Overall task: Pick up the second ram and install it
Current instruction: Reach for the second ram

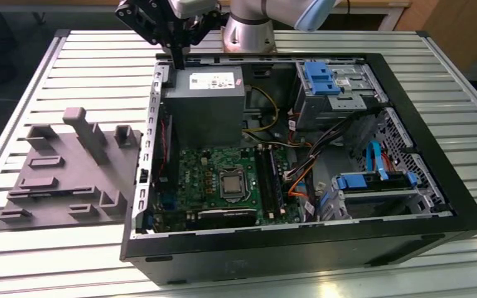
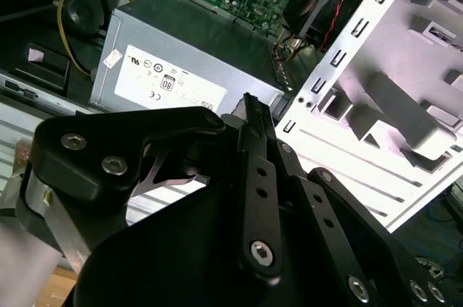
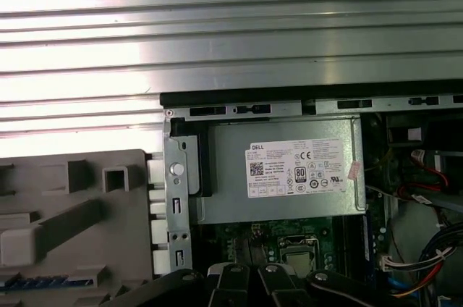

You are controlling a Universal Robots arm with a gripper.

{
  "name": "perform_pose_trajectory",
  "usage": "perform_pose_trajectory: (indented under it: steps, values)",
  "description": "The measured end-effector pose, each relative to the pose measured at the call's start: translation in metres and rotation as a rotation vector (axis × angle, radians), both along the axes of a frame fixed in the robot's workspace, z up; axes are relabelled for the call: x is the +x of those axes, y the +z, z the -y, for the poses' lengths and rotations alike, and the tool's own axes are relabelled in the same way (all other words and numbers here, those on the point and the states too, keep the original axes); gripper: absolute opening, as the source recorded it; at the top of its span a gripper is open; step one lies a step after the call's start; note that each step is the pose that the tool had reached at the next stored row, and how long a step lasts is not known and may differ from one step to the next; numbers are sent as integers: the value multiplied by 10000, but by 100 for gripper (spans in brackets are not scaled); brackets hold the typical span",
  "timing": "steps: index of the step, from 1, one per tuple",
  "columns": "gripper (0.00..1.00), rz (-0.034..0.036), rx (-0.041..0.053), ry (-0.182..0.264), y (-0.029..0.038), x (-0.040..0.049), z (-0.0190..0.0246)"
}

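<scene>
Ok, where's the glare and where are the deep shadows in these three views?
First wrist view: the table slats blaze white with glare, while the power supply is evenly lit. Second wrist view: the gripper is a dark mass against a bright grey tray with hard shadows. Exterior view: even light on the slats, but the inside of the computer case lies in shadow.

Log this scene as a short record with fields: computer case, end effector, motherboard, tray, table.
computer case: open, lying on its side on the table
end effector: above the case's edge, by the power supply
motherboard: green, inside the case
tray: grey, upright posts, beside the case on the exterior view's left
table: slatted metal
</scene>
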State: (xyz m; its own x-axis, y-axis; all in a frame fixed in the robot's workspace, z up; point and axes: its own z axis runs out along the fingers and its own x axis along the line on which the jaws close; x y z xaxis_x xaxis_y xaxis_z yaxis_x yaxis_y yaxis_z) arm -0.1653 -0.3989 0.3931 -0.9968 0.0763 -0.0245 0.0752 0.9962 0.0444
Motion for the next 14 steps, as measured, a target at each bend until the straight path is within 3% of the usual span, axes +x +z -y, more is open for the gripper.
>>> perform_pose_trajectory:
  steps: [14]
  values:
    - [11,-1,-1,0,-1,-81,0]
